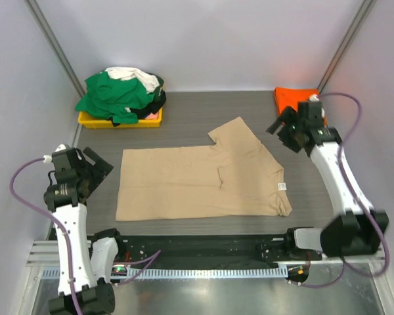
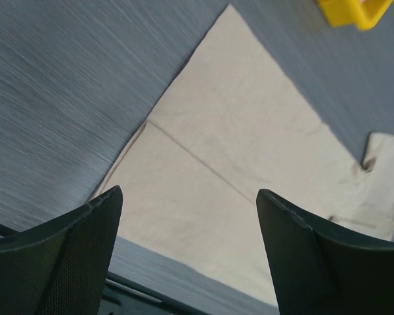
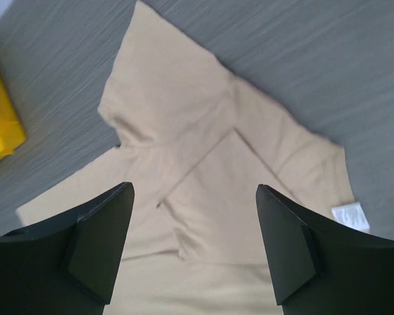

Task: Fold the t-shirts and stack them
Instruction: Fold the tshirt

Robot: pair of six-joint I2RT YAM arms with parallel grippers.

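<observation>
Tan-beige t-shirt [image 1: 197, 180]: flat on table [image 1: 184, 111] centre, long axis left-right, collar right. Orange t-shirt [image 1: 290, 98], far right corner: top view only. Left gripper [image 2: 189, 192], right gripper [image 3: 194, 187]: fingers wide apart, empty.

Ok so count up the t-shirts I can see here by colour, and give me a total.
Tan t-shirt, near side folded in: 1
Orange t-shirt, back right: 1
Green t-shirt, in the yellow tray: 1
White t-shirt, same tray: 1
Black t-shirt, same tray: 1
Pink t-shirt, same tray: 1
Total: 6 visible; the tray may hide more.
</observation>
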